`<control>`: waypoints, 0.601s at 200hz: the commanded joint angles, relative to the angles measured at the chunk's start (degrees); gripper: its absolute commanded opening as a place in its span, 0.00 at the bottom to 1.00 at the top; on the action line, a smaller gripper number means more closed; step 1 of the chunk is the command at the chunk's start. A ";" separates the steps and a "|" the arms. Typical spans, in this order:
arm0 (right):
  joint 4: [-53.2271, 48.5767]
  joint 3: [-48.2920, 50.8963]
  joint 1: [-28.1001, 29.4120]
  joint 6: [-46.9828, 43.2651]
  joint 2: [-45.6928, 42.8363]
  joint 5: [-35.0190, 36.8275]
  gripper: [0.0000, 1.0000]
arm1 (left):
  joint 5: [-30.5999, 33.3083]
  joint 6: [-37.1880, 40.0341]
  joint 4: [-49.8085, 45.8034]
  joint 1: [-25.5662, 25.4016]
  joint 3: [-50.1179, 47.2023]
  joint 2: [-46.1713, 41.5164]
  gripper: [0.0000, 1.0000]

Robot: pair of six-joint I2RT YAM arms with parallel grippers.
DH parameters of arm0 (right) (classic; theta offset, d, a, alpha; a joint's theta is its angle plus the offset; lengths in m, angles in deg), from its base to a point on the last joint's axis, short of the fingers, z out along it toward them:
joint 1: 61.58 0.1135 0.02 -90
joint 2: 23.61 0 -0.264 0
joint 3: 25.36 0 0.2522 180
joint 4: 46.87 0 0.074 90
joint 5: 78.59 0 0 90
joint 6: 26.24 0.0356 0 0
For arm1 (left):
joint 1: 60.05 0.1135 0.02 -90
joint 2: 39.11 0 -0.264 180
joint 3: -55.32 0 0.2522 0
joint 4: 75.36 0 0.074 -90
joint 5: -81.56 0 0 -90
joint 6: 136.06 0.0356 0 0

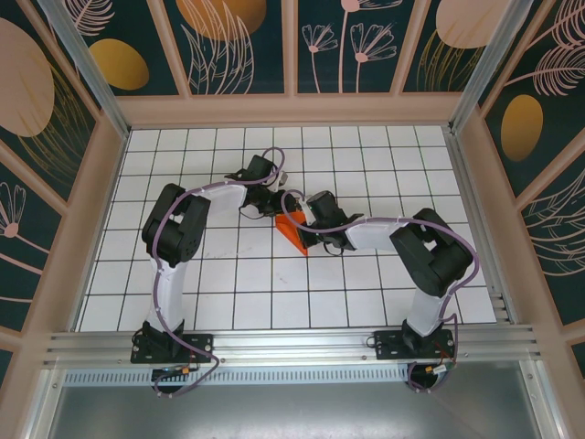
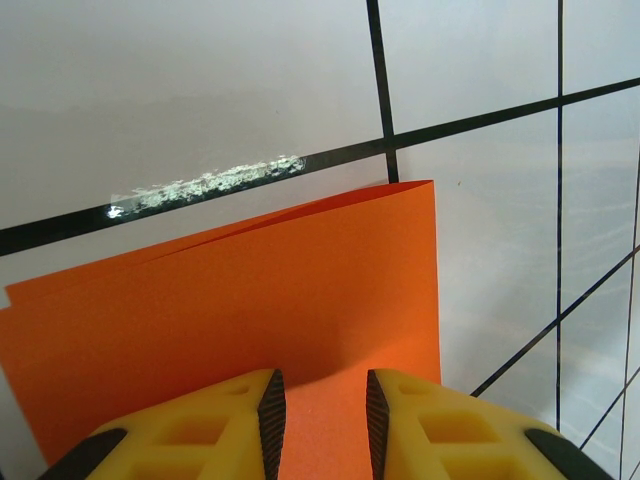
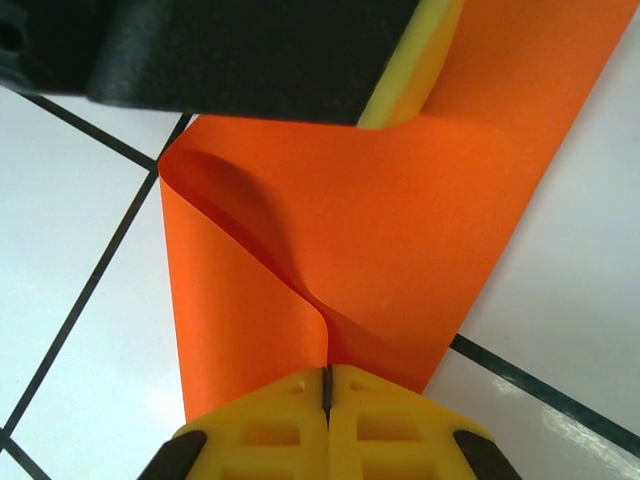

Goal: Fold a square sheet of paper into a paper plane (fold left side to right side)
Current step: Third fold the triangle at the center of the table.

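Observation:
The square sheet of paper [image 1: 294, 234] is bright orange and lies doubled over near the middle of the table. In the right wrist view, one layer of the paper [image 3: 400, 230] curls up off the tiles, and my right gripper [image 3: 327, 375] is shut on that layer's edge. My left gripper [image 2: 320, 395] stands open low over the flat part of the paper [image 2: 250, 290], with orange showing in the gap and nothing pinched. Both yellow fingers [image 3: 405, 75] of the left gripper hang over the sheet. From above, the left gripper [image 1: 273, 210] and right gripper [image 1: 307, 238] meet at the paper.
The white gridded table [image 1: 238, 283] has free tiles all round the paper. Patterned enclosure walls [image 1: 82, 165] stand on three sides, and an aluminium rail [image 1: 292, 346] runs along the near edge. A scuffed shiny patch [image 2: 205, 185] marks one grid line beyond the paper.

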 commanded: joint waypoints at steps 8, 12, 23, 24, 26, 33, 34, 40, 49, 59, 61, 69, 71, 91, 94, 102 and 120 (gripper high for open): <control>-0.66 -1.73 -0.39 0.79 0.98 0.81 0.00 | 2.07 1.08 -2.69 -0.87 0.08 2.72 0.31; -0.64 -1.70 -0.39 0.74 1.01 0.74 0.00 | 2.10 1.10 -2.69 -0.92 0.08 2.65 0.31; -0.63 -1.88 -0.39 0.75 1.11 0.70 0.00 | 2.08 1.09 -2.69 -0.91 0.07 2.72 0.31; -0.65 -1.95 -0.39 0.75 1.11 0.70 0.00 | 2.05 1.08 -2.69 -0.89 0.08 2.68 0.31; -0.66 -1.91 -0.41 0.76 1.10 0.70 0.00 | 2.08 1.08 -2.69 -0.89 0.08 2.74 0.31; -0.68 -2.04 -0.39 0.71 1.23 0.70 0.00 | 1.98 1.11 -2.68 -0.96 0.09 2.72 0.31; -0.67 -2.03 -0.39 0.69 1.30 0.70 0.00 | 1.96 1.10 -2.64 -0.97 0.09 2.72 0.31; -0.84 -2.11 -0.39 0.75 1.35 0.84 0.00 | 2.05 1.08 -2.60 -0.89 0.05 2.73 0.31; -0.95 -2.16 -0.47 0.74 1.43 0.95 0.00 | 1.95 1.08 -2.69 -0.95 0.08 2.68 0.31; -1.09 -2.23 -0.50 0.71 1.40 1.18 0.00 | 1.96 1.09 -2.68 -0.97 -0.01 2.72 0.31; -1.03 -2.24 -0.49 0.70 1.46 1.21 0.00 | 1.97 1.08 -2.69 -0.97 -0.07 2.70 0.31; -1.10 -2.25 -0.61 0.82 1.49 1.40 0.00 | 1.96 1.14 -2.69 -0.95 -0.01 2.70 0.31; -1.17 -2.23 -0.58 0.84 1.53 1.40 0.00 | 1.99 1.09 -2.69 -0.97 -0.01 2.72 0.31; -1.15 -2.35 -0.57 0.89 1.74 1.12 0.00 | 1.94 1.08 -2.61 -0.97 -0.03 2.70 0.31; -1.15 -2.37 -0.57 0.86 1.83 1.09 0.00 | 1.94 1.12 -2.61 -0.96 -0.04 2.72 0.31; -1.18 -2.49 -0.58 0.89 1.97 0.98 0.00 | 1.93 1.10 -2.60 -0.97 -0.01 2.69 0.31; -1.76 -2.64 -0.61 0.81 2.31 0.98 0.00 | 1.88 1.15 -2.60 -0.94 -0.02 2.72 0.31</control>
